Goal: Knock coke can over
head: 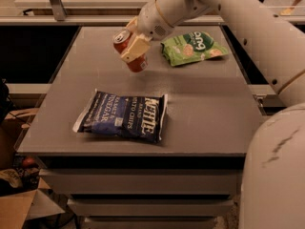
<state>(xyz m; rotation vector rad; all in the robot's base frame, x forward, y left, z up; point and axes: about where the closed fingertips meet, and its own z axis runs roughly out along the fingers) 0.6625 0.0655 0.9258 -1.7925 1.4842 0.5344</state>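
The coke can (pixel 138 64) is a small red can with a silver top. It is tilted, top leaning to the upper left, over the far middle of the grey table (pixel 209 113). My gripper (pixel 130 47) comes in from the upper right and is shut on the can, with a tan finger (pixel 135 46) lying across its side. The can's red base is clear of the tabletop.
A dark blue chip bag (pixel 123 116) lies flat at the front middle of the table. A green snack bag (pixel 193 46) lies at the far right, next to the can. My white arm (pixel 248 27) spans the right side. Cardboard boxes (pixel 14 209) sit on the floor at the lower left.
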